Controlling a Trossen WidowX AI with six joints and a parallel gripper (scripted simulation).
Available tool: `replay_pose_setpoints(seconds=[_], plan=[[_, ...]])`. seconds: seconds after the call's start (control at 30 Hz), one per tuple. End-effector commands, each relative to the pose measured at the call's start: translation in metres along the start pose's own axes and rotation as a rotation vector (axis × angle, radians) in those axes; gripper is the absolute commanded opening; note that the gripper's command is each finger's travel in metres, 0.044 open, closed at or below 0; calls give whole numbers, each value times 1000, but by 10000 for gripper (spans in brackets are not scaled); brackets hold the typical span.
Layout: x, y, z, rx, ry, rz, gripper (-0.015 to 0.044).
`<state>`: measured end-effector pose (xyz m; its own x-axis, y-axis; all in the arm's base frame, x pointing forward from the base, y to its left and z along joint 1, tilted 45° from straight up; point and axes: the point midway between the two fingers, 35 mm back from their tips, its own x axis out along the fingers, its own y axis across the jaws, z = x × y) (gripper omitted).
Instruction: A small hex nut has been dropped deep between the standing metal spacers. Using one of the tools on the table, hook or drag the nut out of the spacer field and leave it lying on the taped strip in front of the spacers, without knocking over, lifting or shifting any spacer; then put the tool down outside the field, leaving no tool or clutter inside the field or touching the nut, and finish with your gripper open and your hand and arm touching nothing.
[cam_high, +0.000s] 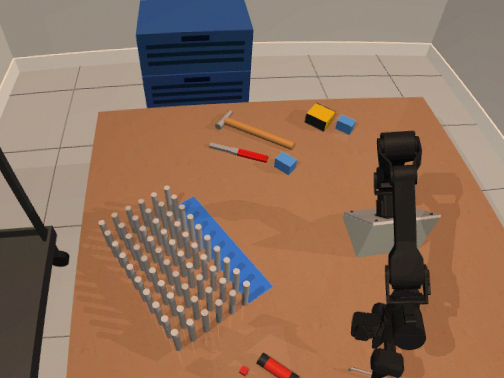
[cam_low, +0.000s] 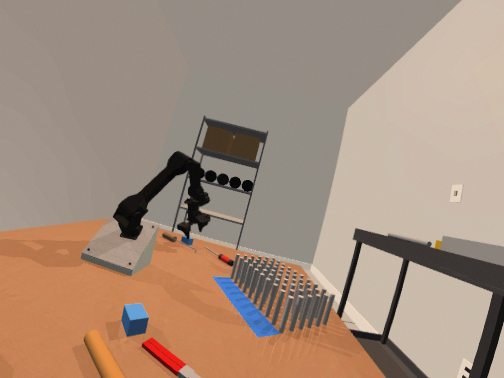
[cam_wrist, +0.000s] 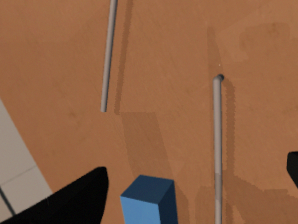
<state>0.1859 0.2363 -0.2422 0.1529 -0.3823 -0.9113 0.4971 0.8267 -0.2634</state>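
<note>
My gripper (cam_high: 375, 346) (cam_low: 194, 228) (cam_wrist: 196, 168) is open and empty, above the tools at the near side of the table in the top view. In the wrist view a thin grey hook tool (cam_wrist: 218, 135) (cam_high: 359, 370) (cam_low: 190, 246) lies between the fingers' sides, below them, its bent tip ahead. The screwdriver (cam_high: 277, 367) (cam_low: 225, 259) (cam_wrist: 108, 55) with a red and black handle lies left of it. The metal spacers (cam_high: 246, 295) (cam_low: 286, 312) stand upright in rows beside the blue taped strip (cam_high: 260, 291) (cam_low: 265, 330). I cannot make out the nut.
A blue block (cam_wrist: 142, 210) (cam_low: 187, 241) lies beside the hook tool. A red cube (cam_high: 244, 370) is near the screwdriver. A hammer (cam_high: 260, 133) (cam_low: 102, 357), a red-handled tool (cam_high: 252, 155) (cam_low: 165, 355), a blue block (cam_high: 286, 163) (cam_low: 135, 320) and a yellow block (cam_high: 320, 116) lie at the far side.
</note>
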Motion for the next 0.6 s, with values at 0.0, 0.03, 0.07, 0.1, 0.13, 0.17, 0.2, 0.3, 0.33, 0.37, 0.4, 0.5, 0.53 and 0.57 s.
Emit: replay_pose_setpoints(seconds=[0.0,0.03,0.07,0.1,0.13,0.17,0.2,0.3,0.33,0.37,0.4,0.5,0.53,0.57], plan=[[0,1,-2,2,-3,-1,440],[0,1,-2,2,-3,-1,440],[0,1,-2,2,-3,-1,440],[0,1,-2,2,-3,-1,440],[0,1,-2,2,-3,-1,440],[0,2,-4,2,-3,-1,440],[1,3,-5,2,-3,-1,440],[1,3,-5,2,-3,-1,361],[1,3,-5,2,-3,-1,335],[1,3,-5,2,-3,-1,309],[1,3,-5,2,-3,-1,282],[1,3,-5,2,-3,-1,280],[1,3,-5,2,-3,-1,280],[1,3,-5,2,-3,-1,280]])
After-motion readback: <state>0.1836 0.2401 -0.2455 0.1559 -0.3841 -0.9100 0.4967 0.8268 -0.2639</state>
